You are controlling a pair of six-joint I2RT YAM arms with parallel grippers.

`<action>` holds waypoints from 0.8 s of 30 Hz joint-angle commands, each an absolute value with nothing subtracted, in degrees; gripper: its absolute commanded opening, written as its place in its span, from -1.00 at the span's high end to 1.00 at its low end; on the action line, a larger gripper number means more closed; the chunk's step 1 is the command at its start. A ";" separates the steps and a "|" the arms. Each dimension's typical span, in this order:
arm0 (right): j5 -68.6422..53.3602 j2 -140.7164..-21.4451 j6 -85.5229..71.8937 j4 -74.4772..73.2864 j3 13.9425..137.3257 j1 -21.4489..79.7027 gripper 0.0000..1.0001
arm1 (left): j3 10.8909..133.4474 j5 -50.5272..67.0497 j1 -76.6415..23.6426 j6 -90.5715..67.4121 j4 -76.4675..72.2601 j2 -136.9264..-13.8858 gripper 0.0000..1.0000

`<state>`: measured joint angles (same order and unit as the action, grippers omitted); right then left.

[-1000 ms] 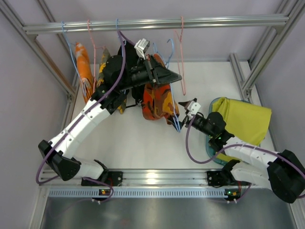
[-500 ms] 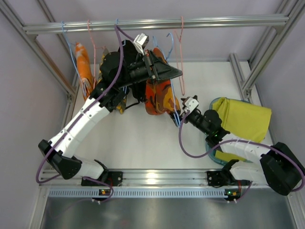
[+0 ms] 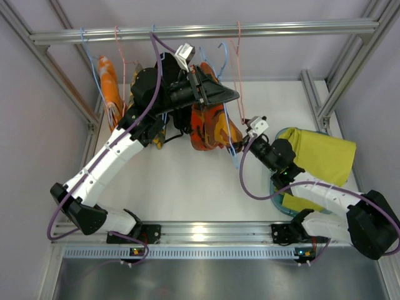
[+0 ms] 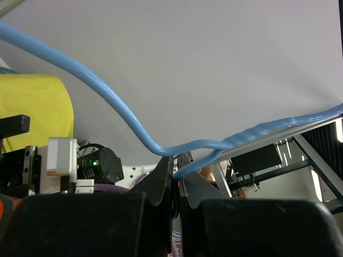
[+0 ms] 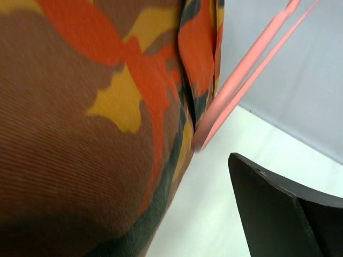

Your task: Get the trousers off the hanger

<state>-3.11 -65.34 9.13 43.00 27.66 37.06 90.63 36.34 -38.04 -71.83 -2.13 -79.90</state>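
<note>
Over the far middle of the desk, the orange camo trousers hung on the blue hanger. The left tool was clamped tight on that hanger's wire. The right tool sat just off the trousers' right edge, and it was wide open.

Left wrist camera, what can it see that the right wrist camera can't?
Only the left wrist shows the blue hanger, pinched in the left gripper, and a yellow cloth. Only the right wrist shows the camouflage trousers up close, a pink hanger and one black finger. Both show a pale background and a hanger's wire.
</note>
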 commanded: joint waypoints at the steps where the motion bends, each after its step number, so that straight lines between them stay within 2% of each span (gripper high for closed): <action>1: -5.36 -61.97 6.77 47.11 31.99 36.39 -0.99 | 93.52 36.21 -38.32 -68.99 -12.13 -77.43 1.00; 7: -6.77 -60.38 5.89 45.44 34.89 36.39 -0.93 | 92.81 35.69 -38.32 -68.55 -11.69 -77.52 1.00; 12: -7.56 -59.50 5.19 44.30 36.47 36.30 -0.60 | 91.85 35.60 -38.32 -68.47 -11.69 -77.61 1.00; 13: -7.82 -59.24 5.10 43.77 37.08 36.30 -0.51 | 91.67 35.60 -38.32 -68.38 -11.69 -77.52 1.00; 14: -8.17 -58.63 5.01 42.73 37.44 36.39 -0.28 | 91.23 35.51 -38.32 -68.29 -11.78 -77.43 1.00; 16: -9.13 -58.01 4.66 40.97 38.75 36.30 0.02 | 90.79 35.42 -38.32 -67.85 -11.60 -77.35 1.00; 17: -9.40 -57.31 4.31 40.09 39.28 36.30 0.34 | 90.44 35.16 -38.32 -67.59 -11.43 -77.26 1.00; 20: -9.49 -55.64 2.55 33.68 42.00 36.30 0.88 | 89.30 34.89 -38.06 -66.62 -10.99 -77.08 1.00; 21: -9.67 -55.37 1.85 30.44 42.79 36.30 0.98 | 89.12 34.46 -37.88 -66.10 -10.64 -76.99 1.00; 24: -9.58 -52.66 0.27 26.12 44.99 36.30 1.00 | 87.81 33.84 -37.79 -64.26 -10.72 -76.73 1.00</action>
<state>-6.24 -57.01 2.87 28.86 40.53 36.12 87.66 34.04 -38.00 -69.71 -2.50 -79.88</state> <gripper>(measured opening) 0.060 0.060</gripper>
